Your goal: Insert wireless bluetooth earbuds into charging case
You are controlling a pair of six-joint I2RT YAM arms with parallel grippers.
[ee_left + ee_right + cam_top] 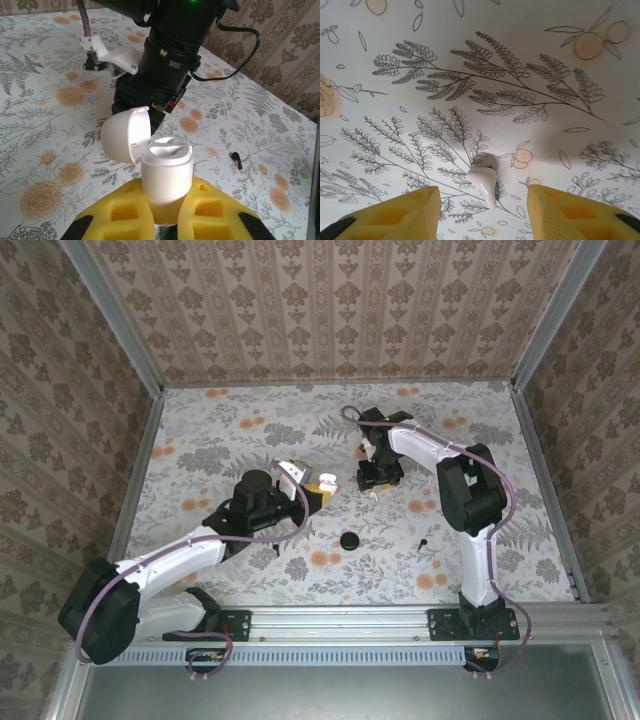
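Left wrist: open charging case (167, 177); right wrist: white earbud (484, 180).

I'm seeing a tight middle: the right arm's black wrist (170, 60) is standing just behind the open charging case (166, 175), blocking its far side, and the lid (125, 135) is hanging open to its left. The case's mouth is facing open air. To its right, bare cloth is running out to a black earbud (236, 159). Under the right gripper (482, 192), a white earbud (485, 181) is lying between the spread fingers, bare cloth either side. A black disc (349, 540) is sitting near the table's (220, 430) front middle.
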